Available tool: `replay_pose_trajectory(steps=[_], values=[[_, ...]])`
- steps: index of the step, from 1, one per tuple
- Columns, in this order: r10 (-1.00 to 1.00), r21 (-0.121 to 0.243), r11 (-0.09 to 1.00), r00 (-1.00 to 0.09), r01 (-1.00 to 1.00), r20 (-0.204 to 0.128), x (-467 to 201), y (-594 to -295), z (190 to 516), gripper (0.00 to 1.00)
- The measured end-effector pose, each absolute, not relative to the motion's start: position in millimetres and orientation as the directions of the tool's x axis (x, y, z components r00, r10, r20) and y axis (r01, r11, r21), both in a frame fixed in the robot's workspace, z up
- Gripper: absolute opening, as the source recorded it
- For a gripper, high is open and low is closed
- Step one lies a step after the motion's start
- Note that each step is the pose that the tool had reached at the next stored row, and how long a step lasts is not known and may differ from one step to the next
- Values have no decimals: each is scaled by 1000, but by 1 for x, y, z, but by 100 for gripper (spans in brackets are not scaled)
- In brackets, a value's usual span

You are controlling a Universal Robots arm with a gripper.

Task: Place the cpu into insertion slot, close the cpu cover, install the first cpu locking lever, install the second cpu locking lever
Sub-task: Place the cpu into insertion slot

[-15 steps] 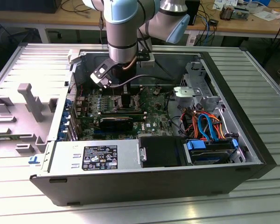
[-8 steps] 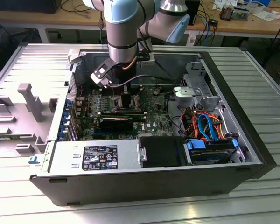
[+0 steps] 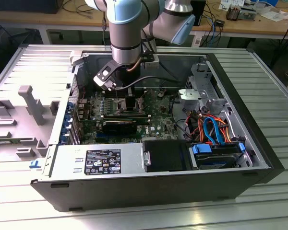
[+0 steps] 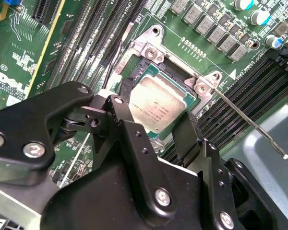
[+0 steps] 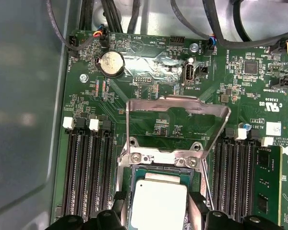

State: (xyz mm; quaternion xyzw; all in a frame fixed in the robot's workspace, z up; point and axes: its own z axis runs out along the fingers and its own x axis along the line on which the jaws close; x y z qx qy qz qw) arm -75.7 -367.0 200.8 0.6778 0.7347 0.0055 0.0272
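**Chip in its socket, gripper spread over it**

The arm (image 3: 127, 28) reaches straight down into the open computer case (image 3: 149, 191), and its gripper (image 3: 129, 99) hangs low over the green board (image 5: 149, 91). In both wrist views the black fingers (image 5: 198, 207) stand apart, one on each side of the chip (image 5: 158, 208). The chip lies flat directly under the gripper, between the fingertips. A sliver of gap shows between its edge and one finger, so the grip is not closed on it.

The case lies on its side on a slatted grey table (image 3: 273, 86) with its lid off. Inside, in the exterior view, a grey power supply box (image 3: 98, 163) sits nearer the camera than the gripper, with a black box (image 3: 165, 155) next to it. A bundle of orange and blue cables (image 3: 211, 128) lies off to the exterior view's right. The silver-rimmed socket (image 5: 156, 158) sits right beneath the gripper and holds the chip.

Long black memory slots (image 5: 86, 167) run along both sides of the gripper, close to the fingers. Just beyond the fingertips the cover frame (image 5: 177, 101) stands raised on its hinge, with the board showing through its window. In the second wrist view a thin lever rod (image 4: 249, 123) sticks out free from a socket corner, away from the gripper. A round coin battery (image 5: 110, 63) sits on the board past the cover frame.
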Motion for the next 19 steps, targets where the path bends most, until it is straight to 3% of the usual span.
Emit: replay_pose_trajectory(steps=[16, 19], values=[[999, 45, 2, 0, 999, -32, -76, -367, 200, 62], [999, 45, 2, 0, 999, -33, -76, -367, 201, 54]])
